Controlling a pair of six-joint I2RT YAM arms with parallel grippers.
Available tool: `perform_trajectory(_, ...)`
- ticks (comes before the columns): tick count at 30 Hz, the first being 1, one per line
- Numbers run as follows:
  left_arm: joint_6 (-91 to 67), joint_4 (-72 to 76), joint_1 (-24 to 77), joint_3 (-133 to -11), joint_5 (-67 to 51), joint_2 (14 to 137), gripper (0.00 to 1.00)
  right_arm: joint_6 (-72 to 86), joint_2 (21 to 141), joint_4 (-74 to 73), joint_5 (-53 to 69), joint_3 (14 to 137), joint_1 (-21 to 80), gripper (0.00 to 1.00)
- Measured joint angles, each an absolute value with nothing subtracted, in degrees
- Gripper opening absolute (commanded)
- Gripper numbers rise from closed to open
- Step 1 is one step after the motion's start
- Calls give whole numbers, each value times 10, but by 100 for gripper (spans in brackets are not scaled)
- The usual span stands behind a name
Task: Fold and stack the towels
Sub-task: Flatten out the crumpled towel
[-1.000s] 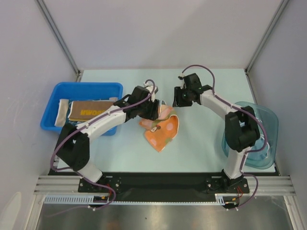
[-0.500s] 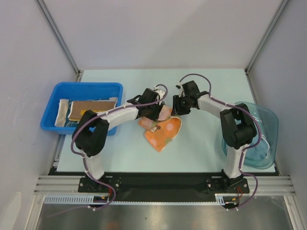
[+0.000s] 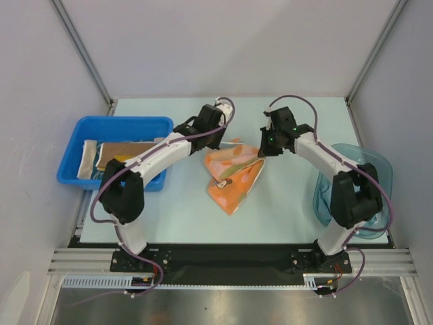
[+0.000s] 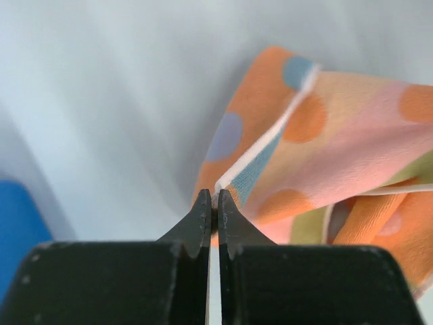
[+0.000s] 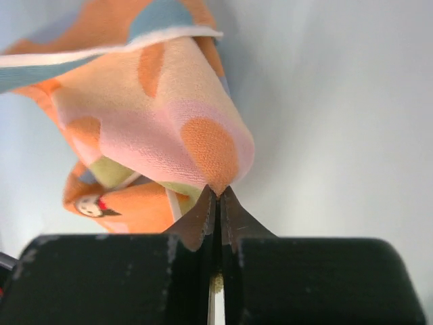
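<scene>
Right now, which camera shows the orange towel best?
Top external: it alone shows the whole orange towel, with its full outline. The left wrist view shows only part of it, cut off at the right edge; the right wrist view shows only part of it, cut off at the left edge.

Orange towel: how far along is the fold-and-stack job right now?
Done: a folded brown towel and a pale towel sit in the blue bin. In hand: left gripper and right gripper each pinch a corner of the orange towel, not yet folded. Left: fold it, then stack it.
</scene>
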State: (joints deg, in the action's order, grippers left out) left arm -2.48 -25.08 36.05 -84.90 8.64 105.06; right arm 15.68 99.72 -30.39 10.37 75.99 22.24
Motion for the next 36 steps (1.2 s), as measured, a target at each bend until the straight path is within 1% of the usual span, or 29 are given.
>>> perform_trajectory(2, -25, -263, 356, -859, 86, 1022, 0, 166, 950, -326, 81, 748, 222, 8)
perform_trajectory(3, -25, -265, 354, -863, 87, 1010, 0, 172, 920, -329, 73, 731, 227, 16)
perform_trajectory(4, -25, -267, 351, -864, 88, 996, 0, 181, 888, -331, 67, 707, 238, 39)
perform_trajectory(5, -25, -268, 349, -864, 89, 988, 0, 187, 861, -335, 66, 685, 249, 46)
perform_trajectory(7, -25, -266, 345, -856, 88, 972, 0, 200, 804, -345, 69, 634, 286, 54)
perform_trajectory(10, -27, -255, 336, -824, 75, 960, 0, 210, 758, -354, 83, 581, 320, 59)
perform_trajectory(12, -31, -253, 323, -802, 54, 961, 0, 205, 751, -350, 84, 573, 313, 57)
perform_trajectory(15, -35, -256, 294, -795, 21, 972, 1, 181, 766, -301, 87, 580, 288, 51)
perform_trajectory(16, -36, -253, 283, -796, 8, 977, 0, 169, 782, -279, 91, 588, 280, 47)
perform_trajectory(22, -43, -247, 243, -812, -58, 1011, 0, 77, 940, -178, 135, 693, 258, 42)
perform_trajectory(24, -48, -253, 239, -834, -79, 1028, 0, 63, 969, -160, 158, 709, 261, 41)
perform_trajectory(27, -61, -267, 238, -888, -101, 1059, 0, 50, 971, -132, 173, 696, 283, 38)
perform_trajectory(29, -74, -277, 237, -929, -126, 1077, 0, 44, 969, -109, 164, 683, 314, 40)
perform_trajectory(32, -92, -274, 236, -964, -181, 1091, 0, 41, 967, -79, 150, 663, 357, 50)
perform_trajectory(33, -98, -271, 236, -969, -208, 1091, 0, 38, 965, -68, 152, 655, 363, 56)
perform_trajectory(36, -111, -248, 235, -969, -298, 1091, 0, 24, 943, -29, 178, 621, 349, 61)
